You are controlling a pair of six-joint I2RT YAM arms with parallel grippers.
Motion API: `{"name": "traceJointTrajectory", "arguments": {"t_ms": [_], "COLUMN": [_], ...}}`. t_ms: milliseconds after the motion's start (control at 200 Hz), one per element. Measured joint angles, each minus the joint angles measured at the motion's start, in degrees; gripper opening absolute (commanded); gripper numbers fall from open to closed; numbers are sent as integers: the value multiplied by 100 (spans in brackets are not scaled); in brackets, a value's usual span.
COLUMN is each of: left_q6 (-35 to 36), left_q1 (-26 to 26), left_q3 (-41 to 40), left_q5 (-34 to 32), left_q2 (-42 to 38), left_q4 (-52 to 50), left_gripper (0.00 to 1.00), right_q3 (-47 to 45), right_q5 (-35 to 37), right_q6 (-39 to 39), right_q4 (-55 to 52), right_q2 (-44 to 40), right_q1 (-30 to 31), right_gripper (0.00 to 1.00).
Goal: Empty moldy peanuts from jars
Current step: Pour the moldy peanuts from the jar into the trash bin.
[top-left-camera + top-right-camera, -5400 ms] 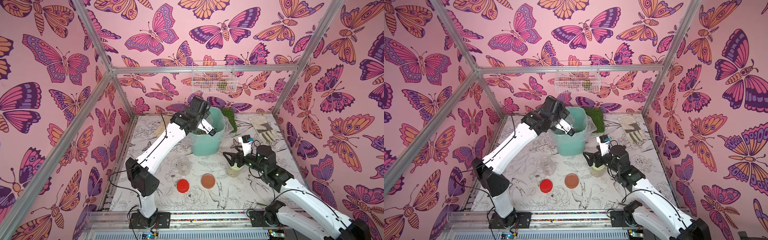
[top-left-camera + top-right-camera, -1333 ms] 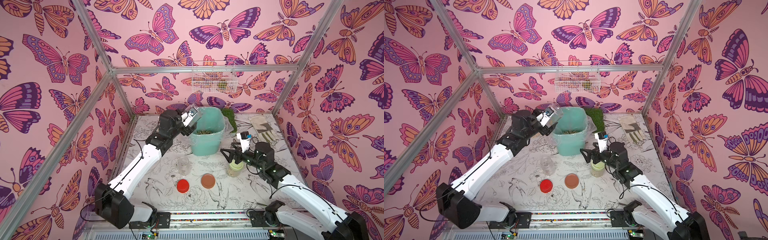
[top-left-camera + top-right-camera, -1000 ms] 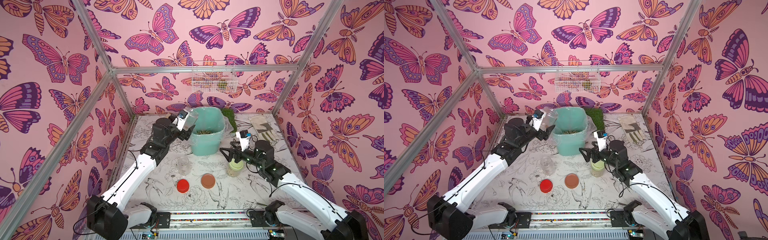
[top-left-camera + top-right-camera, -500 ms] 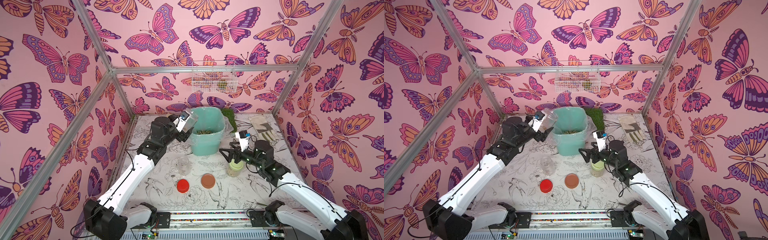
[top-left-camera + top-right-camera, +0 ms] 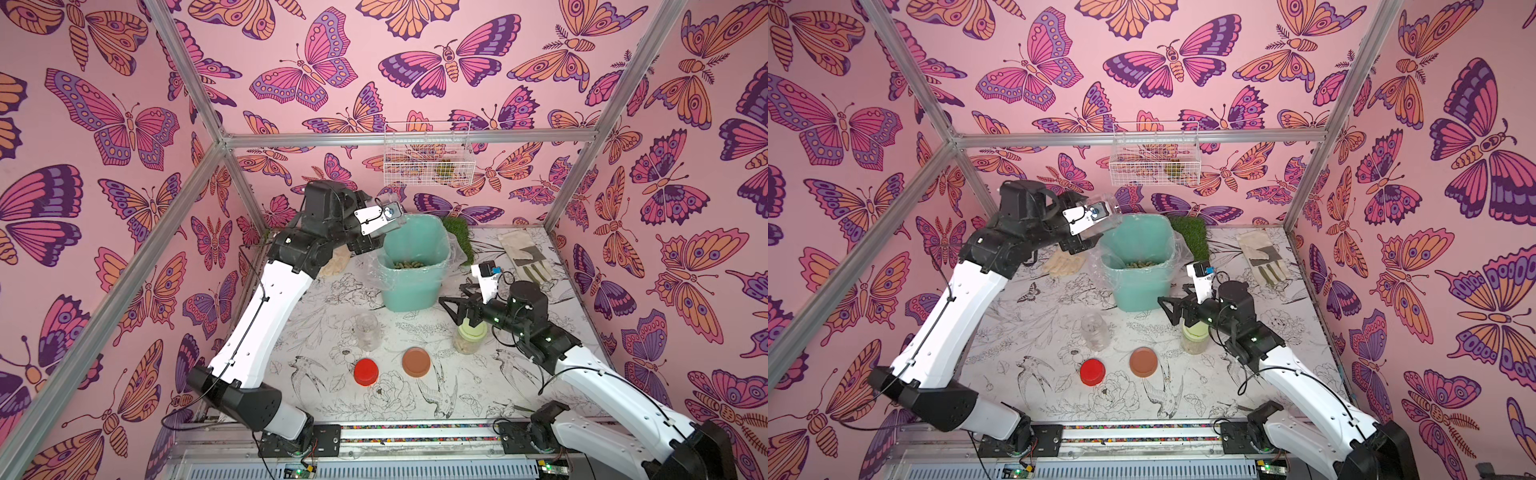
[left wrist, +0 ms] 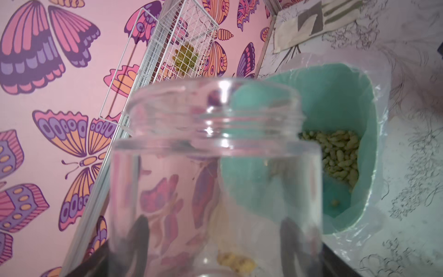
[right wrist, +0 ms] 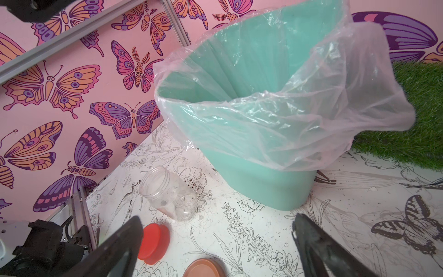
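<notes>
By the bin [image 5: 415, 293], left jaws around a half-cropped jar [image 6: 215, 167]; right jaws apart.

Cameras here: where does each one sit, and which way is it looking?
Top views: high above the front edge, looking down over the whole table; left arm with left pincer and right arm with right pincer show.
Left wrist: on the left arm, looking along its pincer at the clear jar it holds, teal bin beyond; dark fingers show through it.
Right wrist: on the right arm, looking past its open fingers at the bin, a lidless jar and red lid.
Shared: every view shows the bin.
</notes>
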Motion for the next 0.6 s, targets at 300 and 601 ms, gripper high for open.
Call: {"name": "traceJointTrajectory", "arguments": {"t_ms": [300,601], "left_q6": [2465,3543], "left_q1": [-833,-933], "left_q3": [1784,1451], "left_q5": [-1128,-2006], "left_q2": [1537,2153], "left_q4": [-1268,-1303], "left_gripper": [0,0], "right_q3": [-26,-26], "right_q5": [76,122], "right_q6": [2,2], "right_q4": [-4,-4], "right_q2": [-111,-111], "right_q1": [0,0], "right_gripper": [99,99]}}
